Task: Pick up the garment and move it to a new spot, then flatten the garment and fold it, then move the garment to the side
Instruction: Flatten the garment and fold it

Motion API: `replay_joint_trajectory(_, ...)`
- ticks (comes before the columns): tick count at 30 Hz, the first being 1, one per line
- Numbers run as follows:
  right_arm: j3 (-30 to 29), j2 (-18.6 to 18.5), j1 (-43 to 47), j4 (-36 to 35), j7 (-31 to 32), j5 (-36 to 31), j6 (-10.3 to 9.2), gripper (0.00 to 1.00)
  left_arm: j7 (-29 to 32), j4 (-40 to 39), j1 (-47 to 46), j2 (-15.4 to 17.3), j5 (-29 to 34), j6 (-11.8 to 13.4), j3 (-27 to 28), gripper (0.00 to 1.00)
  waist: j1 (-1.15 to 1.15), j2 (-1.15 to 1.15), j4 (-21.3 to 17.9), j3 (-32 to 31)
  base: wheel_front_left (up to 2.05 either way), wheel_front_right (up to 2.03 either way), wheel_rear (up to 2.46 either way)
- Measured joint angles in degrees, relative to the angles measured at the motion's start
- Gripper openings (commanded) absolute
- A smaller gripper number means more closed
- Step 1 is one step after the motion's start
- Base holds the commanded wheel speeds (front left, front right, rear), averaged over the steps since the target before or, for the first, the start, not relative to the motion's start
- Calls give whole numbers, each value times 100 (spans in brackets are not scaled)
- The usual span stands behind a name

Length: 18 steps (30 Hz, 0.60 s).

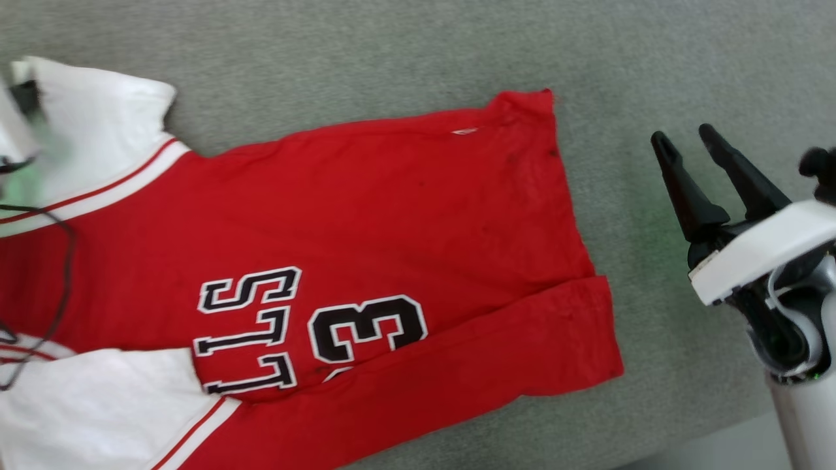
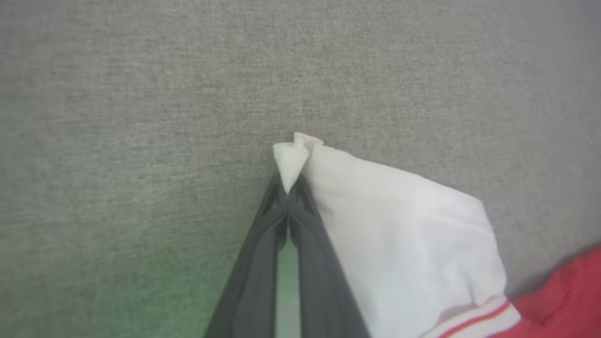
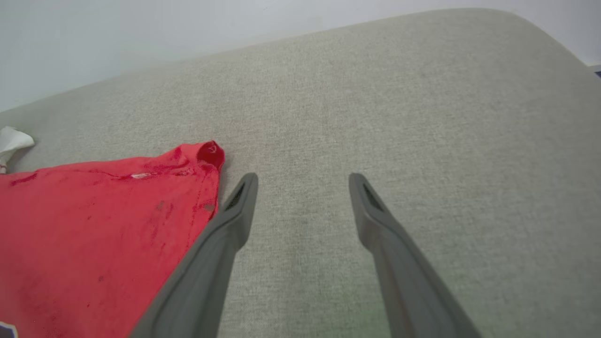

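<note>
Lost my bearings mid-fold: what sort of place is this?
Probably indoors, at a table: grey woven cloth with a rounded corner, a pale table top beyond, the garment spread on it.

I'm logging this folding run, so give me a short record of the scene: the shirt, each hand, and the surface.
shirt: red with white sleeves, spread mostly flat, near long edge folded over part of the lettering
left hand: shut on the corner of a white sleeve
right hand: open, holding nothing, just past the shirt's hem corner
surface: table covered with grey fabric
</note>
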Motion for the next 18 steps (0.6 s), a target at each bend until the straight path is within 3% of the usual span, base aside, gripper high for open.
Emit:
replay_joint_trajectory(8,720,-699,-965,1028,1582,918,0,100,-534,-322,-242,-516,192,-301,-424,0,0,0,653,-258,0,0,0)
replay_joint_trajectory(18,1257,-920,-2079,2039,2869,1279,4,100,-706,-699,-411,-739,346,-399,-730,0,-1,0,1375,-171,0,0,0)
